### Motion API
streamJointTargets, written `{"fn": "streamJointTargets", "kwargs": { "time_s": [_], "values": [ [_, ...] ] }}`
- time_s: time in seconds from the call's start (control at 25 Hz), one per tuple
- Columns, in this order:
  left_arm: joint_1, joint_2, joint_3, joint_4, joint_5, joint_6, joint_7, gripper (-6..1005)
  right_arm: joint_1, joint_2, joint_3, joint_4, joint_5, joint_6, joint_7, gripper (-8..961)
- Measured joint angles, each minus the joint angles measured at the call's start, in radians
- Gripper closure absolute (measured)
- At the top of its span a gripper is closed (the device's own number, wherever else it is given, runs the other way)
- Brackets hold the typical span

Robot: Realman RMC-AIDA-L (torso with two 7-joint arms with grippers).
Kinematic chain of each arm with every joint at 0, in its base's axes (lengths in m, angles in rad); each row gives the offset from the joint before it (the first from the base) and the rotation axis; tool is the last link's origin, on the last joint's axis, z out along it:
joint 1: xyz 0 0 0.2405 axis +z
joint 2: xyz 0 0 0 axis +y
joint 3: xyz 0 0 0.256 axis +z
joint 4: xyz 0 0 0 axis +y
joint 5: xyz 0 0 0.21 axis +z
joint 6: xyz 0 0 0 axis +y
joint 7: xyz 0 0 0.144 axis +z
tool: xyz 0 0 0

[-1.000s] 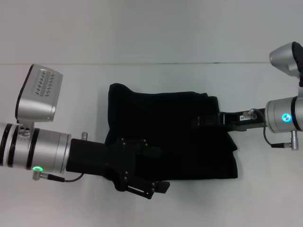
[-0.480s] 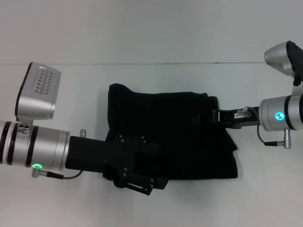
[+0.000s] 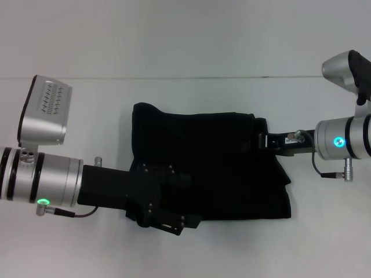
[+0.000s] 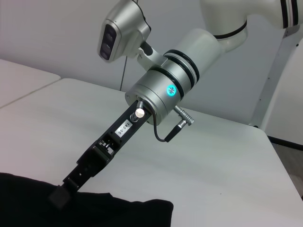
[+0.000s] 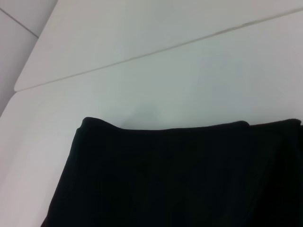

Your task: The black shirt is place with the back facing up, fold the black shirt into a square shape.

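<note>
One shirt (image 3: 208,165), part-folded on bench (image 3: 185,243); left tool open, right tool's state: cannot tell. Risk: right tool (image 3: 262,141) at its edge may drag folds apart; left tool (image 3: 168,211) likewise.

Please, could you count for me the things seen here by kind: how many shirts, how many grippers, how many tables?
Black shirt: 1, lying folded on the table.
Grippers: 2, the left gripper over the shirt's near edge, the right gripper at its right edge.
White table: 1.
Total: 4.
</note>
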Motion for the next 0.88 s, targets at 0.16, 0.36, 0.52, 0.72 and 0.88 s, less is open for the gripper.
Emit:
{"fn": "streamJointTargets", "kwargs": {
  "time_s": [0.16, 0.36, 0.52, 0.72, 0.88],
  "values": [
    [0.0, 0.0, 0.002, -0.001, 0.0, 0.0, 0.0, 65, -0.002, 0.005, 0.001, -0.003, 0.009, 0.0, -0.008, 922],
    [0.0, 0.0, 0.001, 0.001, 0.0, -0.001, -0.003, 68, -0.019, -0.003, 0.001, -0.01, 0.065, -0.012, -0.054, 922],
    [0.001, -0.001, -0.003, 0.0, -0.001, 0.0, -0.007, 69, -0.028, -0.013, 0.001, -0.02, 0.089, -0.032, -0.072, 922],
    [0.004, -0.004, -0.004, -0.001, -0.008, 0.0, -0.008, 71, -0.032, -0.017, 0.001, -0.05, 0.101, -0.066, -0.092, 923],
    [0.005, -0.006, -0.005, -0.001, -0.009, -0.001, -0.008, 73, -0.033, -0.017, 0.001, -0.076, 0.107, -0.091, -0.106, 923]
  ]
}}
